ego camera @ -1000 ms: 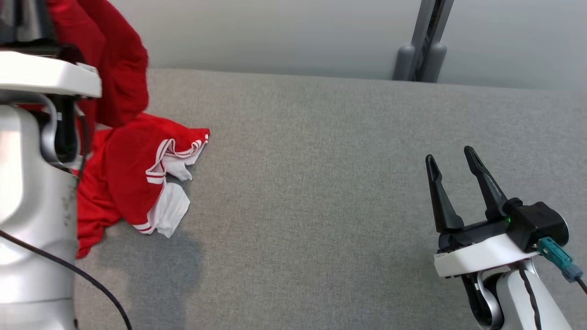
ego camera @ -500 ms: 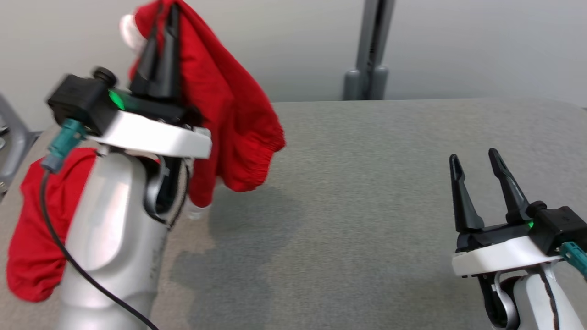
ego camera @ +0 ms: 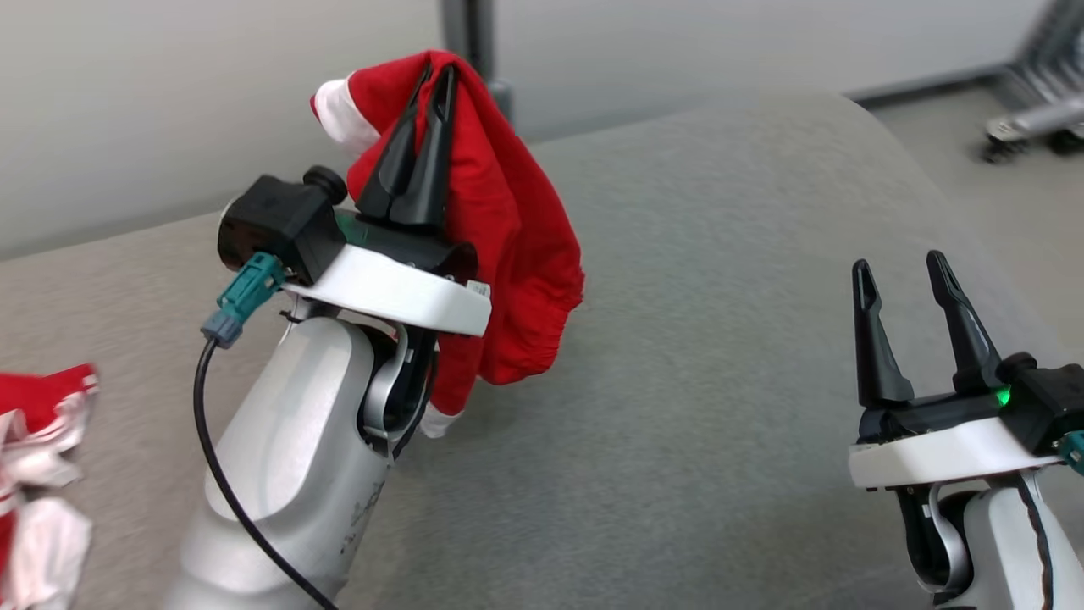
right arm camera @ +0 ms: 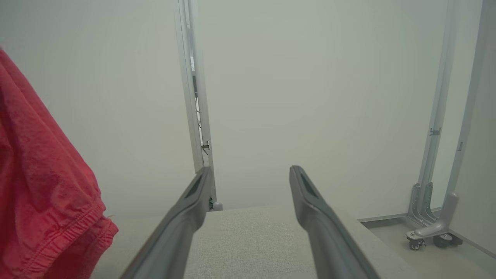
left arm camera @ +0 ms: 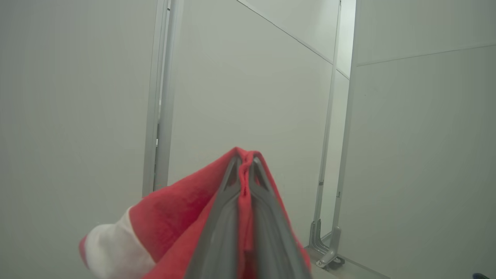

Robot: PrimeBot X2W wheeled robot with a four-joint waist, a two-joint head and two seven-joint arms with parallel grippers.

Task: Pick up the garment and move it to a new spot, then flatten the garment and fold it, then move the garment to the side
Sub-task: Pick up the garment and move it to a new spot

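The garment [ego camera: 517, 229] is red with white trim and hangs in a bunch above the grey table [ego camera: 720, 254]. My left gripper [ego camera: 436, 72] points upward and is shut on its top fold, with a white cuff sticking out to the left. In the left wrist view the two fingers [left arm camera: 228, 217] pinch a ridge of the red garment [left arm camera: 174, 205]. My right gripper [ego camera: 898, 263] stands open at the lower right, nothing between its fingers. In the right wrist view the right gripper [right arm camera: 250, 172] looks over the table, and the hanging garment [right arm camera: 38, 193] is at the left edge.
A heap of red and white cloth [ego camera: 34, 474] lies on the table at the left edge. The table's rounded far corner is at the upper right, with floor and a wheeled frame foot [ego camera: 1025, 127] beyond it. A grey wall with a post [ego camera: 470, 34] stands behind.
The head camera has turned, so the whole picture has shifted. My left gripper has come into view holding the garment up; the cloth hangs off the table. The right gripper stays open.
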